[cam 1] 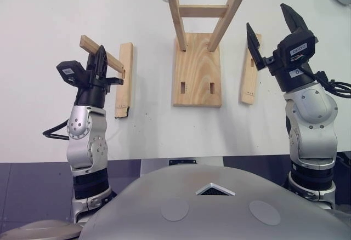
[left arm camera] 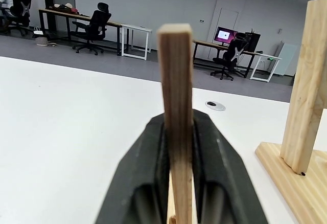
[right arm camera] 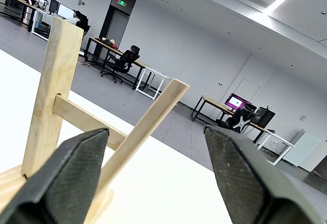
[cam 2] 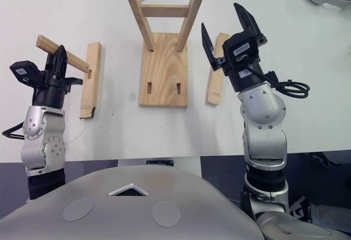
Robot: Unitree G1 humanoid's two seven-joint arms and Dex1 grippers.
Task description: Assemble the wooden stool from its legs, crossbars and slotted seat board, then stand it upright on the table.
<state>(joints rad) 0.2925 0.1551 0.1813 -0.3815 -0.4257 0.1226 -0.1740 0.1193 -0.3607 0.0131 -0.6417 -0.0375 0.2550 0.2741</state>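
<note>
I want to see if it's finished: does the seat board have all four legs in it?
No, only two legs stand in the seat board, and its two near slots are empty.

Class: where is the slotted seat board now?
Head views: the seat board lies flat mid-table between the left wooden piece and the right wooden piece, a leg frame standing on its far end.

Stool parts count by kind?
seat board: 1
leg: 4 (two upright in the board, two lying flat)
crossbar: 2 (one joining the upright pair, one in the left gripper)
total: 7
</note>
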